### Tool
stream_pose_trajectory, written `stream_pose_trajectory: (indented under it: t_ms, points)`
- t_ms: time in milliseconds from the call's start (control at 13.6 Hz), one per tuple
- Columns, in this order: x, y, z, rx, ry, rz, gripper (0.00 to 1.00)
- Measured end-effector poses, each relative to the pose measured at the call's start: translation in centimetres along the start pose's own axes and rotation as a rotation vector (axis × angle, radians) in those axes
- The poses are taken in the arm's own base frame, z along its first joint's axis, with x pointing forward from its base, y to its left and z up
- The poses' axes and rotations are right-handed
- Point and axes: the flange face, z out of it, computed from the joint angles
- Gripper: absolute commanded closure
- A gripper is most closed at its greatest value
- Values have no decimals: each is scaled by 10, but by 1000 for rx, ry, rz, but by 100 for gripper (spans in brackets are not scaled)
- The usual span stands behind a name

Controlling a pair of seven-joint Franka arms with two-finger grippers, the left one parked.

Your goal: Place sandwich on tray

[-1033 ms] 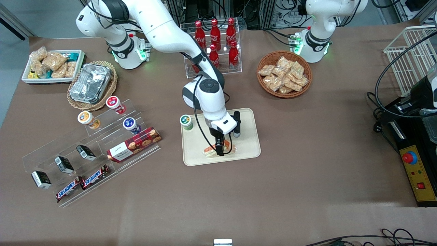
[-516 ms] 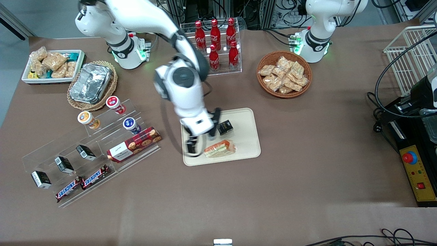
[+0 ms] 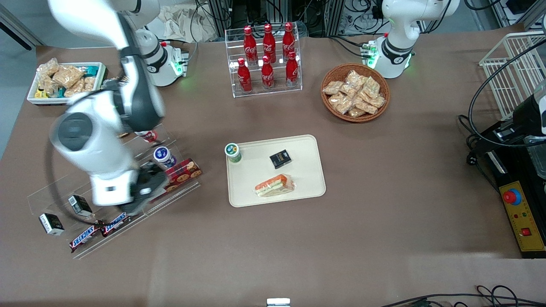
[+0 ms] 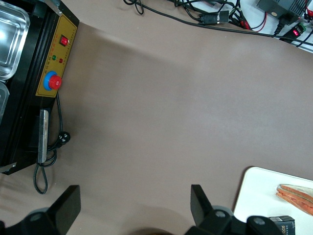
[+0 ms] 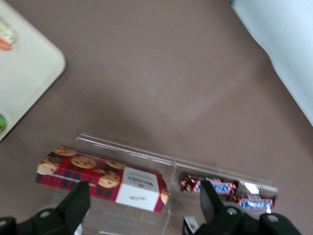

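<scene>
The sandwich (image 3: 275,186), a wrapped wedge with orange-red, pale and green layers, lies flat on the cream-beige tray (image 3: 307,179), on the part nearest the front camera. The left wrist view catches the sandwich (image 4: 296,192) and a tray corner (image 4: 254,196). My gripper (image 3: 145,194) hangs well away from the tray, toward the working arm's end of the table, above the clear acrylic display. In the right wrist view the gripper (image 5: 144,200) is open, its fingers (image 5: 73,205) wide apart with nothing between them. A tray corner (image 5: 24,68) shows there too.
A green-lidded cup (image 3: 232,152) and a small black box (image 3: 280,158) stand on the tray. Under the gripper lie a red cookie box (image 5: 98,178) and Snickers bars (image 5: 220,188) in the acrylic display (image 3: 51,200). Cola bottle rack (image 3: 266,55) and snack basket (image 3: 355,91) stand farther from the camera.
The gripper let go of the sandwich on the tray, rose, and the arm swung away to the acrylic display at the working arm's end. The sandwich stays on the tray.
</scene>
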Motion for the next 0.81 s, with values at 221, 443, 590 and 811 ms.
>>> stream_pose_trajectory:
  t_ms: [221, 443, 590, 811]
  points:
    - [-56, 47, -22, 50, -26, 151, 0]
    - [-116, 85, -49, 86, -39, 358, 0]
    - [-159, 102, -70, 124, -51, 476, 0]
    - [-207, 108, -109, 162, -44, 688, 0]
